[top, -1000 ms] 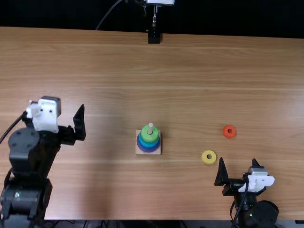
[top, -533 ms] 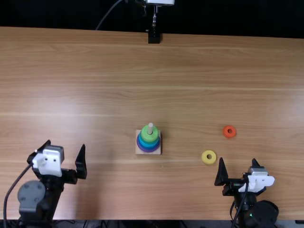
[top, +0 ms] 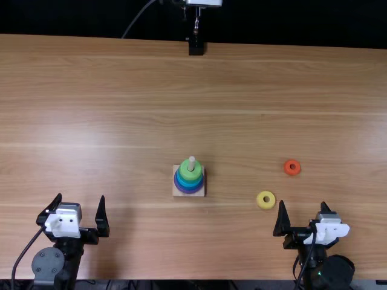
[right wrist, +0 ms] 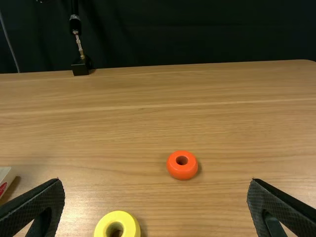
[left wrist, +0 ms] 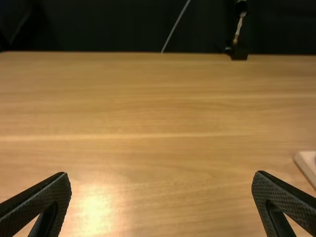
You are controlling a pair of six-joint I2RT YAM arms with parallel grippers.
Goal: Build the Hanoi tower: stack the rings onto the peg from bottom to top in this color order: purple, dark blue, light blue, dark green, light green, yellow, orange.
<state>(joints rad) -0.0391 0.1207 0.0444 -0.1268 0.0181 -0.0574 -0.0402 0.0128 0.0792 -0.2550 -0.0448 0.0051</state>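
Plainly, the stack stood near the middle of the bench [top: 121, 90], on a square wooden base [top: 176, 193] with its pale peg [top: 191, 161] upright through the rings. The purple ring [top: 188, 191] sat at the bottom, blue rings [top: 189, 185] came above it, and a light green ring [top: 191, 173] was up near the peg's top; whether a dark green one lay beneath that, I could not tell. Two rings lay flat on the wood to the right of the base — the yellow ring [top: 260, 202] closer to the near edge, and the orange ring [top: 288, 171] farther back and more to the right, the two well apart. The left gripper [top: 81, 196] was over the bench's near left part, its jaws wide apart with only air between them. The right gripper [top: 303, 203] was by the near right part — its jaws spread wide too, one tip near the yellow ring. At the far edge was a black mount [top: 196, 47], in front of a dark backdrop [top: 78, 18].
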